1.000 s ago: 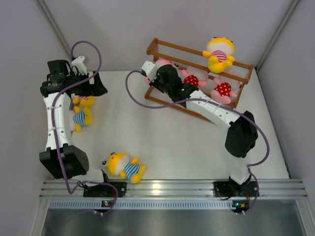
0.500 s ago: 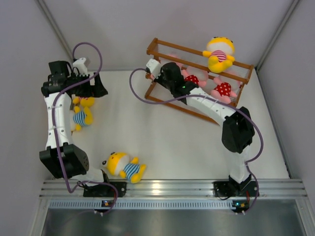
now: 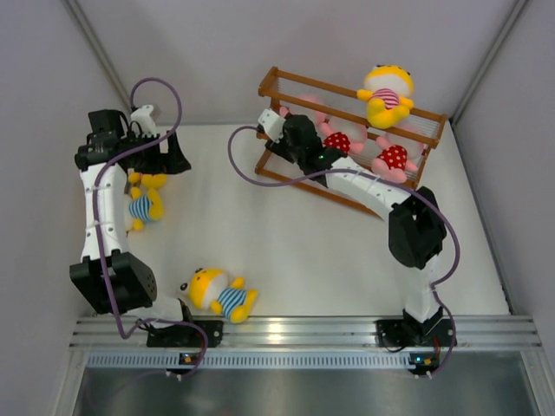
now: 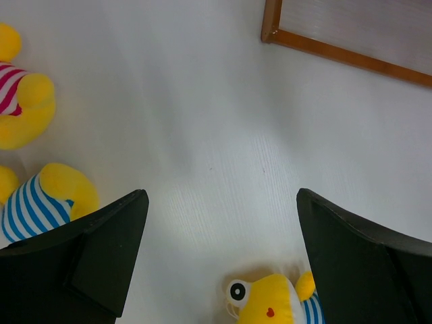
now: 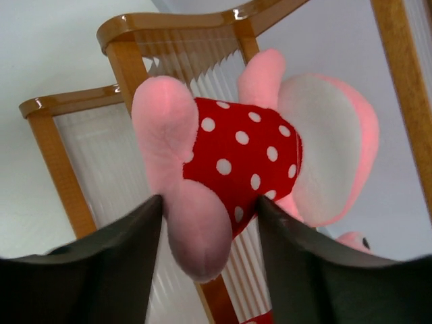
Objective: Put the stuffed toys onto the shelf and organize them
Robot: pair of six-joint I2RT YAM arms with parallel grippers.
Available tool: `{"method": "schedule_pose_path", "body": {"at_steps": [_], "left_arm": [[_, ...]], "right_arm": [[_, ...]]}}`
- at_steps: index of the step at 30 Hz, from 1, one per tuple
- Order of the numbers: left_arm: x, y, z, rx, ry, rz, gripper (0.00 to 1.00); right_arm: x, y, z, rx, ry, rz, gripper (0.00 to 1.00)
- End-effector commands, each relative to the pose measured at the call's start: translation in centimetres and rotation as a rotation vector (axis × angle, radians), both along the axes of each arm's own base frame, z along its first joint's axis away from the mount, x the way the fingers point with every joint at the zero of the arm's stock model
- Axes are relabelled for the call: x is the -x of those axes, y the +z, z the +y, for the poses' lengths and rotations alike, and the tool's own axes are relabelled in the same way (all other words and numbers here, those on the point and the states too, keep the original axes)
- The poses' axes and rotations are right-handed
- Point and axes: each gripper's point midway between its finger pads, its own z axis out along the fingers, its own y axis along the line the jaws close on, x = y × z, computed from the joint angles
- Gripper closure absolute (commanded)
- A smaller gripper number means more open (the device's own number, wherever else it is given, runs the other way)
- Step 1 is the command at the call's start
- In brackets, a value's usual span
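On the wooden shelf (image 3: 316, 85) at the table's (image 3: 329, 251) far right, four stuffed toys rest: a yellow pink-striped doll (image 3: 386, 94) on top and pink dotted dolls (image 3: 395, 160) lower down. The right hand (image 5: 209, 202) sits with its fingers parted loosely around the leftmost pink doll's (image 5: 243, 148) leg. Three yellow dolls (image 3: 217, 295) remain on the table, two of them beneath the wide-open left hand (image 4: 221, 199), so nearly half is left.
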Motion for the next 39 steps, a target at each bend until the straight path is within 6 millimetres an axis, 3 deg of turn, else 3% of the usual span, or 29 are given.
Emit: {"method": "schedule_pose_path", "body": {"at_steps": [1, 4, 6, 9, 10, 13, 17, 21, 22, 23, 24, 25, 26, 27, 28, 32, 39], "left_arm": [[-0.2, -0.9, 0.3, -0.006, -0.014, 0.014, 0.03], [-0.4, -2.0, 0.9, -0.032, -0.005, 0.038, 0.03], [-0.9, -3.0, 1.7, -0.065, 0.004, 0.058, 0.03], [-2.0, -5.2, 4.2, -0.160, 0.069, 0.122, 0.04], [-2.8, -6.0, 6.0, -0.229, 0.116, 0.149, 0.05], [-4.5, -7.0, 8.8, -0.338, 0.192, 0.167, 0.09], [-8.0, -7.6, 14.3, -0.529, 0.347, 0.180, 0.11], [-11.3, -8.6, 16.8, -0.581, 0.396, 0.188, 0.10], [-12.0, -10.3, 17.3, -0.584, 0.402, 0.217, 0.09], [-13.1, -9.2, 17.8, -0.593, 0.422, 0.181, 0.08], [-13.6, -9.2, 18.5, -0.592, 0.445, 0.178, 0.08], [-14.3, -10.6, 19.0, -0.583, 0.450, 0.195, 0.07], [-15.0, -10.5, 19.5, -0.575, 0.468, 0.181, 0.07], [-16.1, -9.0, 19.9, -0.553, 0.506, 0.133, 0.07], [-16.8, -10.1, 20.6, -0.530, 0.519, 0.138, 0.07], [-18.7, -11.2, 21.5, -0.491, 0.529, 0.092, 0.05], [-20.6, -16.5, 22.3, -0.446, 0.507, 0.114, 0.02]], "right_arm": [[0.8, 4.9, -0.9, -0.067, -0.017, -0.097, 0.35], [1.7, 5.9, -0.6, -0.067, -0.008, -0.117, 0.23], [2.4, 6.4, -0.3, -0.061, 0.000, -0.126, 0.21], [3.8, 8.3, 0.0, -0.066, 0.006, -0.155, 0.16], [4.2, 8.6, 0.2, -0.069, 0.010, -0.157, 0.15], [5.7, 9.8, 0.7, -0.088, 0.037, -0.161, 0.14], [7.8, 10.8, 1.2, -0.099, 0.069, -0.152, 0.13], [9.7, 12.0, 1.0, -0.126, 0.087, -0.146, 0.13], [10.1, 12.1, 1.1, -0.128, 0.097, -0.143, 0.13], [10.7, 12.3, 1.3, -0.131, 0.109, -0.144, 0.13], [11.3, 12.4, 1.2, -0.142, 0.115, -0.141, 0.13], [11.8, 12.6, 1.3, -0.154, 0.127, -0.143, 0.13], [12.3, 12.6, 1.7, -0.159, 0.141, -0.138, 0.13], [12.8, 13.1, 1.6, -0.173, 0.149, -0.141, 0.13], [13.1, 12.7, 1.8, -0.171, 0.162, -0.133, 0.14], [14.5, 12.5, 2.4, -0.190, 0.187, -0.121, 0.14], [16.2, 11.7, 3.5, -0.220, 0.210, -0.092, 0.14]]}}
